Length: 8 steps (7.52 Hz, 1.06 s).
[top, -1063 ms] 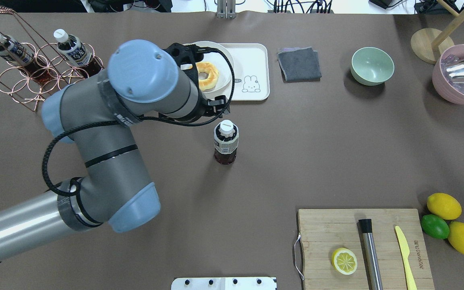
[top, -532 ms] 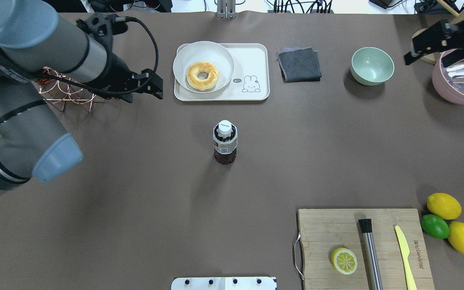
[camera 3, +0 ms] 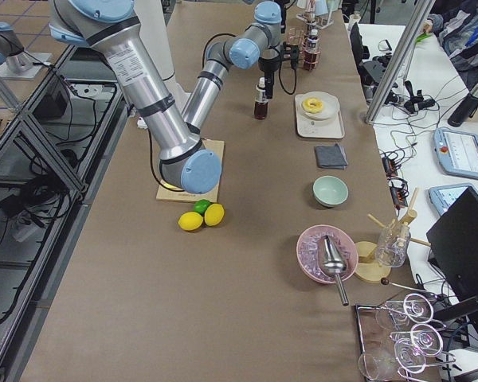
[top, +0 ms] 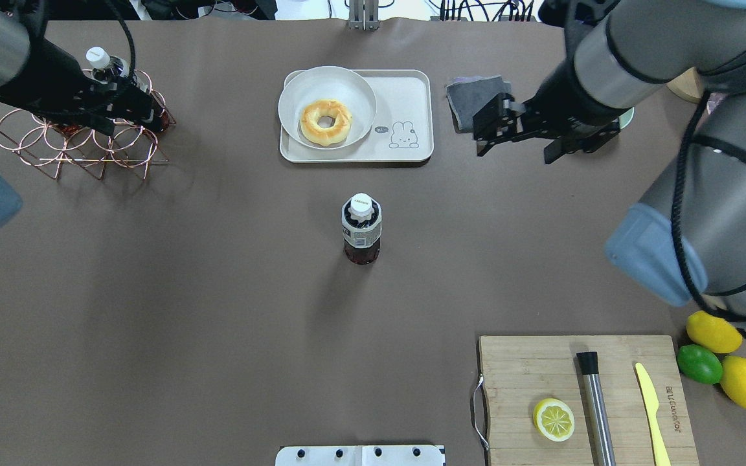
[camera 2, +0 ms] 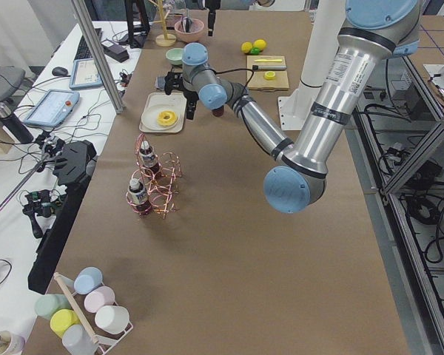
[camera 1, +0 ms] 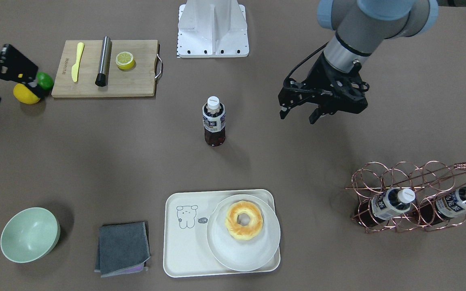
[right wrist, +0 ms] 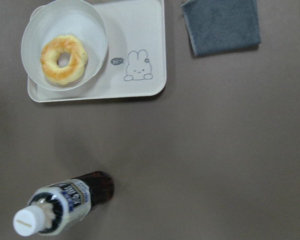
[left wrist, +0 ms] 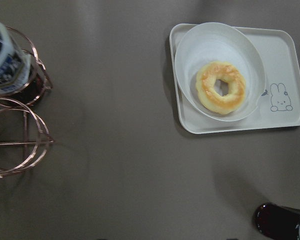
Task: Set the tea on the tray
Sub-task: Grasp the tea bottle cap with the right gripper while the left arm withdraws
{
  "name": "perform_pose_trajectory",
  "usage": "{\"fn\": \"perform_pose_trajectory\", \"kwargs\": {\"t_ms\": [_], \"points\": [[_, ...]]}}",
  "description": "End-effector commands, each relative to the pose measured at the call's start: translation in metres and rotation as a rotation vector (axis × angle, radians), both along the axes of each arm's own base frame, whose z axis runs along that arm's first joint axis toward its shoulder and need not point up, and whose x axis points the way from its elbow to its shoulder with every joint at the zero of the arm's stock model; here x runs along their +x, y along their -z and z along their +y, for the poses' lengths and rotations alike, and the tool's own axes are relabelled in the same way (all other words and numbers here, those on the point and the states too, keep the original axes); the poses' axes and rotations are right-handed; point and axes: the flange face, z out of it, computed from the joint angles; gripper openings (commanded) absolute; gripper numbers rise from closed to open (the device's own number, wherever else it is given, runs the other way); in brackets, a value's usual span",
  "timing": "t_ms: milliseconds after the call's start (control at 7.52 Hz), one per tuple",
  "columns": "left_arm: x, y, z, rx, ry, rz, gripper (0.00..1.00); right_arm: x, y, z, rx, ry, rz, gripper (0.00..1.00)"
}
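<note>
Left wrist-mounted crops tea [left wrist: 281, 221]; right shows it whole.

Dark, white-capped tea [top: 361, 228] stands upright, well apart from the cream tray [top: 405, 97] marked with a rabbit.

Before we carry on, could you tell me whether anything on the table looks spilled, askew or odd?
Nothing spilled or damaged. The tea stands upright, off the tray. Only the plate sits oddly, overlapping the tray's rim at one corner.
</note>
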Motion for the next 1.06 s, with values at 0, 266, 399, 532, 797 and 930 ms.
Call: {"fn": "perform_pose_trajectory", "kwargs": {"t_ms": [0,266,399,532,797,930], "points": [[-0.074,-0.059,-0.002,0.053,-0.024,-0.042,0.84,-0.090,0.047,0.038,-0.036,-0.045,0.003,0.98],[-0.087,-0.092,0.004,0.075,-0.052,-0.080,0.84,-0.141,0.072,0.038,-0.049,-0.038,0.018,0.94],[-0.089,-0.093,0.004,0.074,-0.048,-0.083,0.85,-0.161,0.086,0.025,-0.055,-0.039,0.033,0.92],[-0.088,-0.093,0.004,0.075,-0.047,-0.085,0.85,-0.166,0.081,0.024,-0.061,-0.037,0.043,0.92],[-0.089,-0.092,0.004,0.076,-0.044,-0.085,0.86,-0.189,0.088,0.017,-0.050,-0.051,0.074,0.91],[-0.088,-0.093,0.004,0.075,-0.046,-0.086,0.86,-0.202,0.083,0.015,-0.045,-0.046,0.072,0.89]]}}
